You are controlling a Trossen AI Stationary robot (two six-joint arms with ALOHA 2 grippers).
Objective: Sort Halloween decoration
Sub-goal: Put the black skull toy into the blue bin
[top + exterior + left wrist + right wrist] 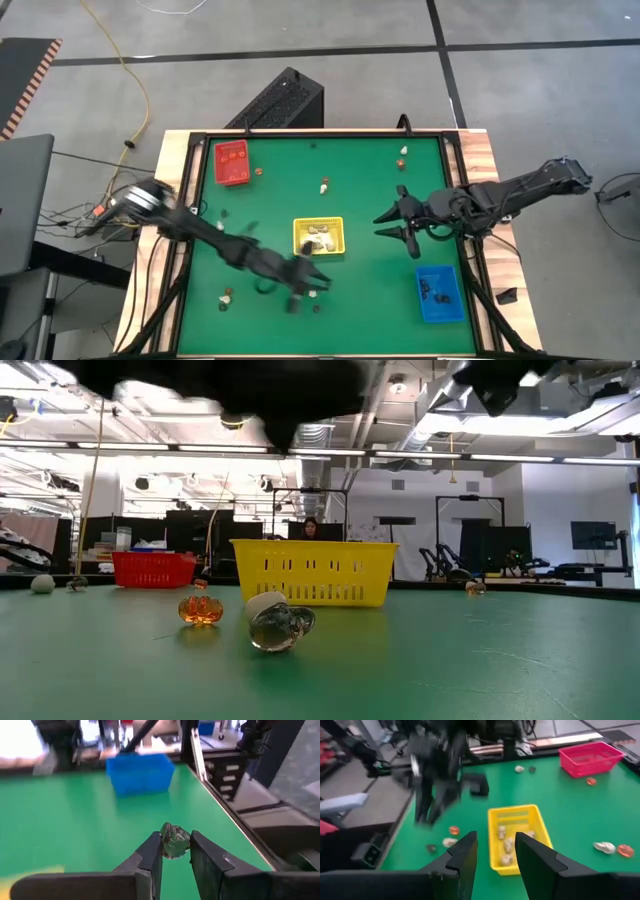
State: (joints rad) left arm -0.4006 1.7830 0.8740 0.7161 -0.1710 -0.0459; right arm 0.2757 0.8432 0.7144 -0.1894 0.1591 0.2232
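My left gripper reaches over the green mat near the table's near edge and is shut on a small pale grey trinket. It points toward the blue tray. My right gripper hovers open right of the yellow tray, which holds several cream trinkets. Nothing is between its fingers. An orange pumpkin trinket and a clear one lie on the mat. My left gripper pinches the pale grey trinket by its two sides between its two fingers. The fingers come nearly level, pointing toward the table's right side. The trinket is clear of the mat.
A red tray stands at the far left and a blue tray at the near right. Loose trinkets lie at the far middle, far right and near left. A raised black frame borders the mat.
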